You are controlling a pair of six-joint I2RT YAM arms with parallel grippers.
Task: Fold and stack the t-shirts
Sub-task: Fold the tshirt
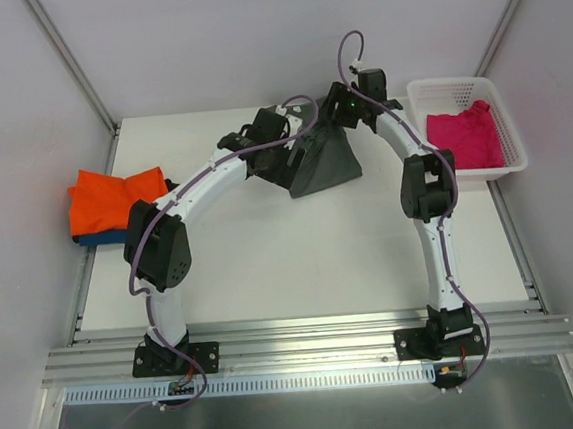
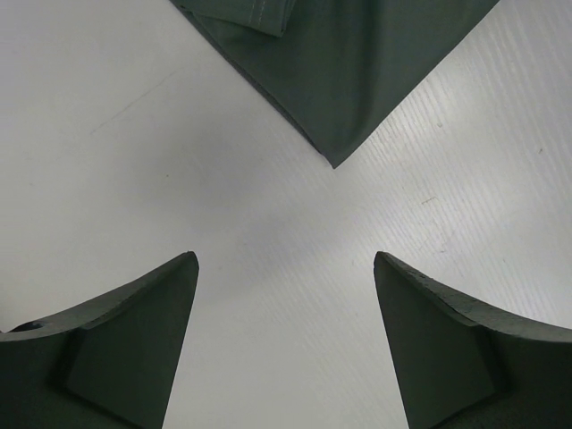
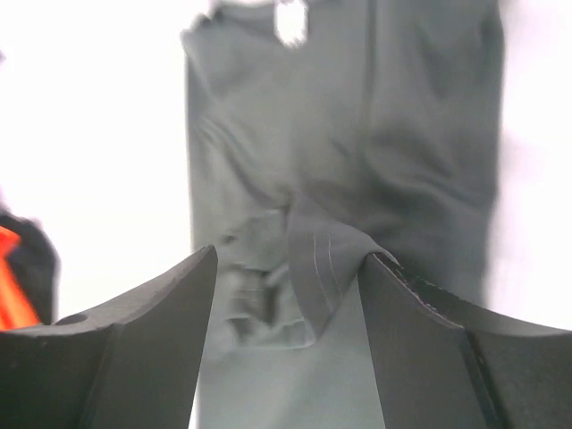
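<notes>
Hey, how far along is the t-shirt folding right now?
Done, by the look of it: the orange t-shirt lies folded on the blue t-shirt at the left of the table. In hand: the dark grey t-shirt sits bunched mid-table, the right jaws open around a fold of it. Left: the pink t-shirt, crumpled in the basket, and finishing the stack.

A dark grey t-shirt point(image 1: 324, 163) lies near the far edge of the white table point(image 1: 301, 263), an orange t-shirt point(image 1: 112, 195) over a blue t-shirt point(image 1: 94, 237) at its left edge, a magenta t-shirt point(image 1: 465, 137) in the white mesh basket point(image 1: 456, 82).
</notes>
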